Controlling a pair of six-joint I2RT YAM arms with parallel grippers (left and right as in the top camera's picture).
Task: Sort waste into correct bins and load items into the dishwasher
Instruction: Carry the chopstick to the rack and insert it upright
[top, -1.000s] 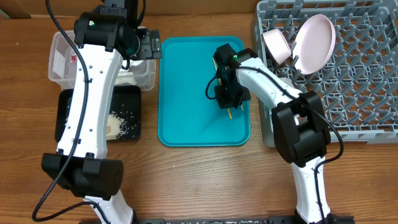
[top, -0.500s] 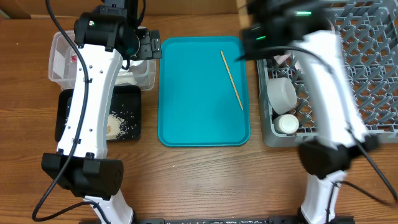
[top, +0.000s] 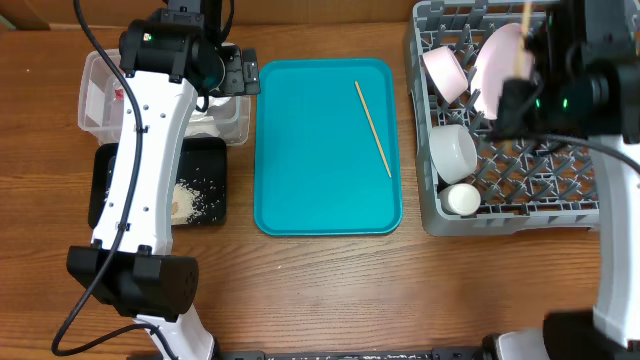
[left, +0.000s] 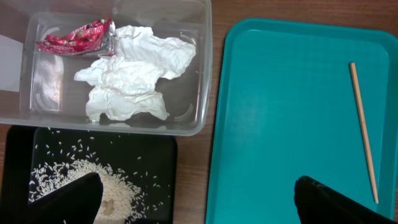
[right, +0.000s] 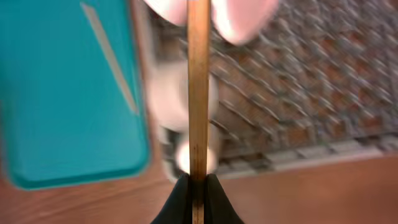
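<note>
Your right gripper (right: 198, 188) is pinched tight on one chopstick (right: 198, 93), which runs straight up from the fingertips. In the overhead view it hangs over the dish rack (top: 590, 170), which stands at 3 o'clock from the teal tray (top: 300, 180). The wrist view is smeared, so how high the stick sits above the pegs cannot be told. The other chopstick (top: 373, 115) lies loose on the teal tray, toward its 2 o'clock corner.

Along the rack's 9 o'clock side you have the plate (top: 490, 60) standing on edge, a bowl (top: 445, 72) just beside it, a second bowl (top: 452, 150) at 6 o'clock from that, and the cup (top: 462, 199) near the 7 o'clock corner.

Your left gripper (left: 196, 180) is spread wide with nothing between its fingers. It hovers by the clear tub (left: 202, 93), at 10 o'clock from the teal tray. The tub holds the red wrapper (left: 78, 36) and napkins (left: 134, 74). The black tray (left: 155, 180), at 6 o'clock from the tub, holds the rice (left: 93, 186).
</note>
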